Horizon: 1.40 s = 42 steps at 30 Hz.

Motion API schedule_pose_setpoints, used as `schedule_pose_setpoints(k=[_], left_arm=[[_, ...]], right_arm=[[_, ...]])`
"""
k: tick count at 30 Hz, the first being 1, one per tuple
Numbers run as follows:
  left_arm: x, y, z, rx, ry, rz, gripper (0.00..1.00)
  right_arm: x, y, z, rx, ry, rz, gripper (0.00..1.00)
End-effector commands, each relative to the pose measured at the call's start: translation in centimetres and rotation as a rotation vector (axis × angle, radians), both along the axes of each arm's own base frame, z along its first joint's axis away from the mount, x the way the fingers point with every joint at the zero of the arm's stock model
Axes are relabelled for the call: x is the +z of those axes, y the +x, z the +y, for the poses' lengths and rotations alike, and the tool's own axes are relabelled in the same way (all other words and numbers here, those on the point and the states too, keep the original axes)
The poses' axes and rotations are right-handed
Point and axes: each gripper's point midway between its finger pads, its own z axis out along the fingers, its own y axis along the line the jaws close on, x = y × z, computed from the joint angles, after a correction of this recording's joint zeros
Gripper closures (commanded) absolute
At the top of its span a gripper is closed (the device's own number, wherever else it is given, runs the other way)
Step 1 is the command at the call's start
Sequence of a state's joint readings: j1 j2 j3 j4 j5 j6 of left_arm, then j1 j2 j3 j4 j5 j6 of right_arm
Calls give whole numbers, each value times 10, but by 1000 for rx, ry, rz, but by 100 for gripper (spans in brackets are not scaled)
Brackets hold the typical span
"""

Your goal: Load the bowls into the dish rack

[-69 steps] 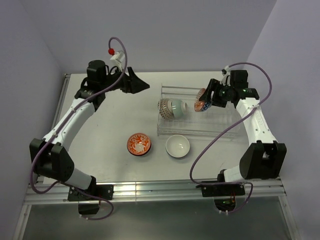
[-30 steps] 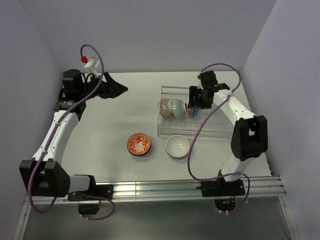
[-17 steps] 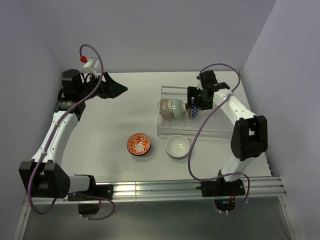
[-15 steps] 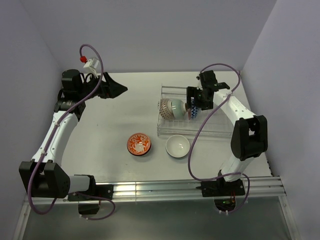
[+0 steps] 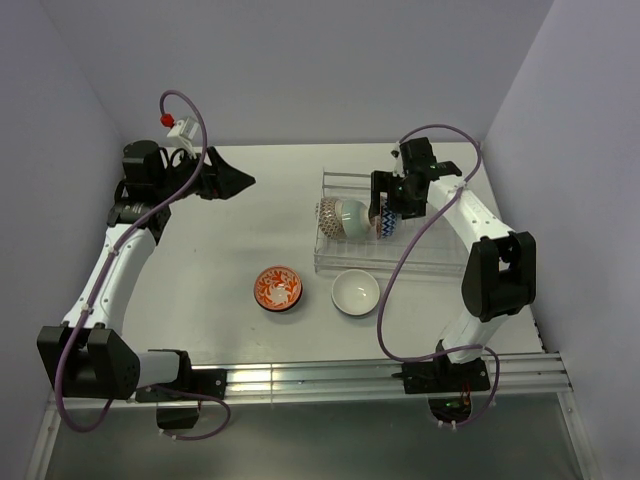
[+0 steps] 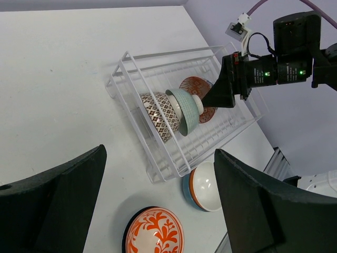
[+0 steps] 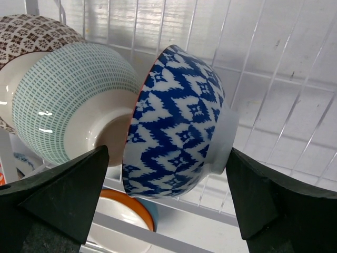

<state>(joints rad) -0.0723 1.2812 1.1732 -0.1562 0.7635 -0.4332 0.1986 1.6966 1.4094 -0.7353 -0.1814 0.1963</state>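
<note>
White counter (image 5: 220,260), pale lilac walls on three sides. Dish rack (image 5: 445,255): thin silvery wires on a clear tray, at the counter's far right. You have three bowls on edge in its left end, packed in a row:
- brown-patterned bowl (image 5: 328,215), outermost
- pale green bowl (image 5: 350,214), fine dash pattern, nested against it
- blue-white patterned bowl (image 7: 179,126), zigzag outside, orange-red rim, white foot, leaning on the green one

Your right pincer (image 7: 166,158) is spread wide, one finger to each side of the blue-white bowl, not closed on it.

Two bowls sit upright on the counter near the rack's front: orange-red bowl (image 5: 278,288) and white-lined bowl (image 5: 356,292), teal outside.

Your left pincer (image 6: 160,153) hangs wide and empty above the counter's far left.
</note>
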Motion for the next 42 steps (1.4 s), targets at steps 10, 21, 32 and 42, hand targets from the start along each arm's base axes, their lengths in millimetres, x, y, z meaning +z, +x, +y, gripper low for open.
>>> schedule_pose_setpoints(k=[10,21,32,42], left_arm=[[14,-11,3,-13,6,-61,12],[11,-8,3,-13,9,-54,13],[9,-7,3,-19,8,-50,13],[8,-7,2,-24,9,-50,14]], right_arm=[[37,3,18,34,85,-71,11],[23,4,-5,-17,-32,-61,19],[25,1,-14,-20,-27,-56,25],[38,-2,16,69,130,-57,31]])
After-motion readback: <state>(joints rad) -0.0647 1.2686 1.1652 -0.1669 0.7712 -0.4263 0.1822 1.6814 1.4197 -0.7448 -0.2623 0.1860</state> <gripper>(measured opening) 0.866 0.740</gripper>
